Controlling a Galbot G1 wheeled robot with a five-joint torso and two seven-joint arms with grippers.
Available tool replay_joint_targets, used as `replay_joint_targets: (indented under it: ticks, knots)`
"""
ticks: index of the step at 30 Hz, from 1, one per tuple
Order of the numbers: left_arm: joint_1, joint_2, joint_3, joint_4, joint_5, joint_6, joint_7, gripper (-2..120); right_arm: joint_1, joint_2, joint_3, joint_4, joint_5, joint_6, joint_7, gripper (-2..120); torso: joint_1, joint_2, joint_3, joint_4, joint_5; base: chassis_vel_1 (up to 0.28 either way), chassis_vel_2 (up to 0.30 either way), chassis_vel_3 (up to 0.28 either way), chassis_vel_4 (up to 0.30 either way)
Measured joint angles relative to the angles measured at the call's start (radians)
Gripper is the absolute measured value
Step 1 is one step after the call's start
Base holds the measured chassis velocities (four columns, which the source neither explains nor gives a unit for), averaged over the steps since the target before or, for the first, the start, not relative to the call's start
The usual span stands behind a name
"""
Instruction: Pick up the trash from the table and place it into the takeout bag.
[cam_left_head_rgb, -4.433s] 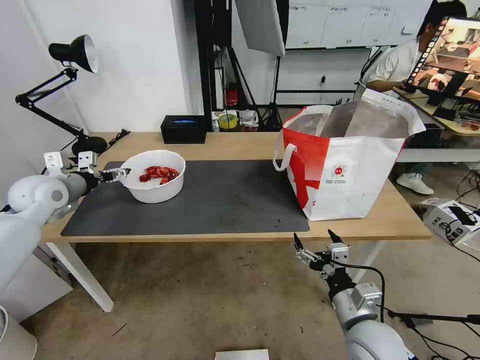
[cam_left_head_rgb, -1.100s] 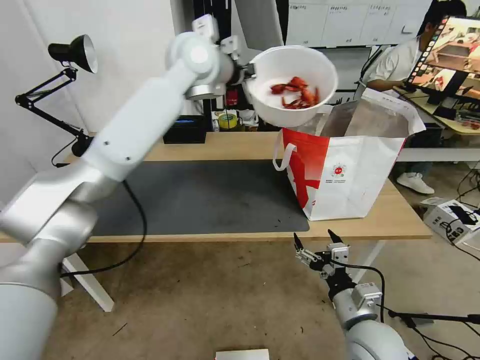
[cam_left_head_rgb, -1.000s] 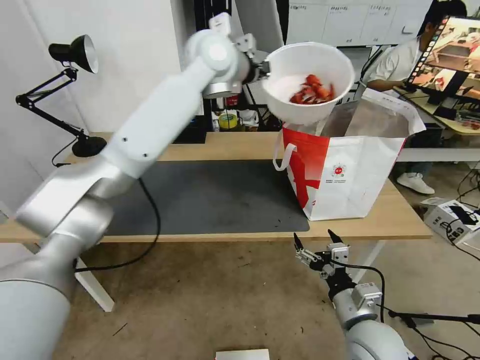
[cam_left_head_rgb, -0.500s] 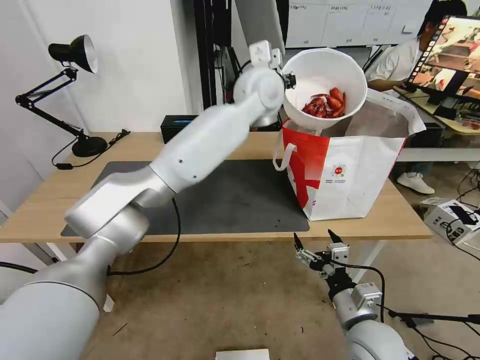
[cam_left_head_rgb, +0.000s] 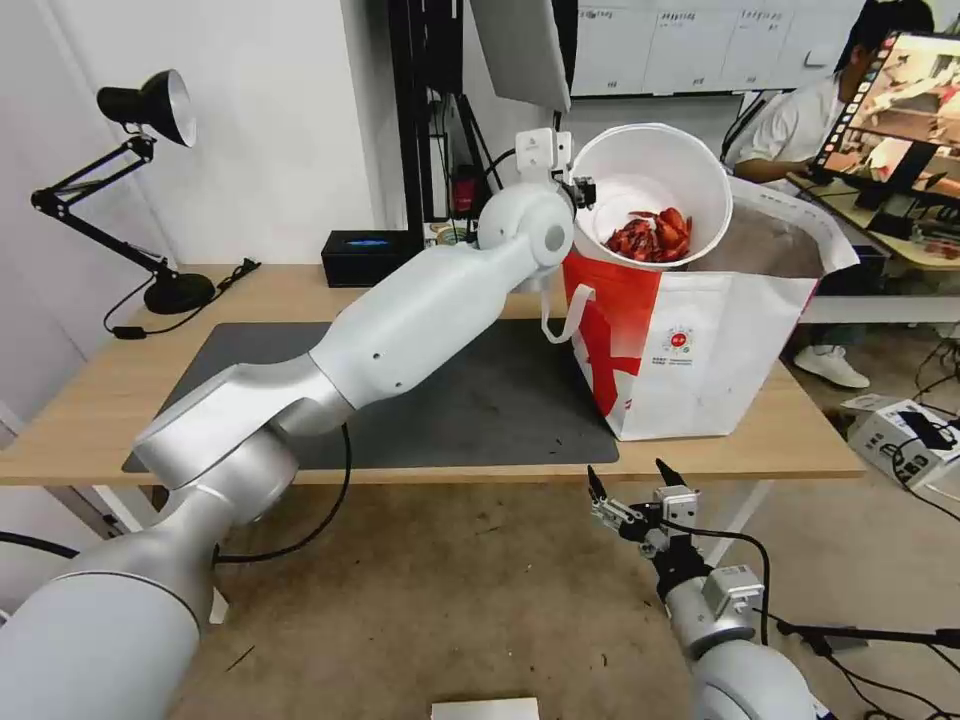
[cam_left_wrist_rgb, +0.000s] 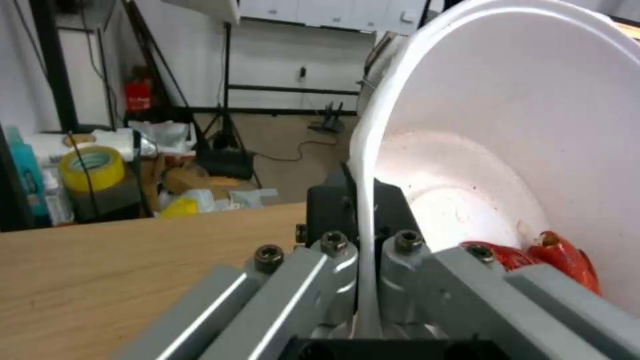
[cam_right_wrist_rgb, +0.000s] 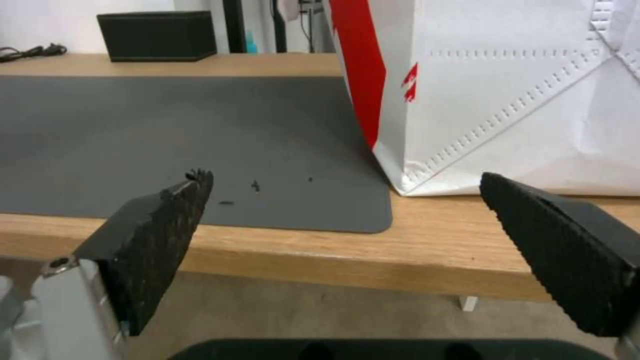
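Over the takeout bag (cam_left_head_rgb: 700, 330), my left jaws are clamped on the white bowl's (cam_left_head_rgb: 650, 195) rim, bowl tilted. I'd lower it well inside before releasing, so shells don't spill. Below the desk (cam_left_head_rgb: 780, 440) edge, my right gripper (cam_left_head_rgb: 630, 487) waits, jaws apart.

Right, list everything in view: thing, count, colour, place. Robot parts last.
bowl: 1, white, tilted over the bag's mouth, rim pinched by the left gripper
shells: a pile, red, low in the bowl
bag: 1, white and red, on the table's right end
mat: 1, dark grey, on the table
table: 1, light wood
black box: 1, at the table's back edge
lamp: 1, black, at the table's back left
tape roll: 1, yellow, behind the table
left gripper: 1, jaws shut on the bowl's rim, above the bag
right gripper: 1, jaws open, below the table's front edge
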Motion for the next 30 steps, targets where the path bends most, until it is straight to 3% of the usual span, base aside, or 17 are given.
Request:
replay_joint_targets:
  ticks: [19,30]
  knots:
    - [0.008,0.115,0.056,-0.126,0.028,0.0,0.193,0,0.0,0.0,0.0,0.0,0.0,0.0,0.0,100,0.0,0.0,0.0,0.0,-0.0001,0.0,0.0,0.0,0.0]
    - [0.014,0.137,0.065,-0.145,0.012,0.003,0.199,0,0.0,0.0,0.0,0.0,0.0,0.0,0.0,100,0.0,0.0,0.0,-0.0002,-0.0001,0.0,0.0,0.0,0.0]
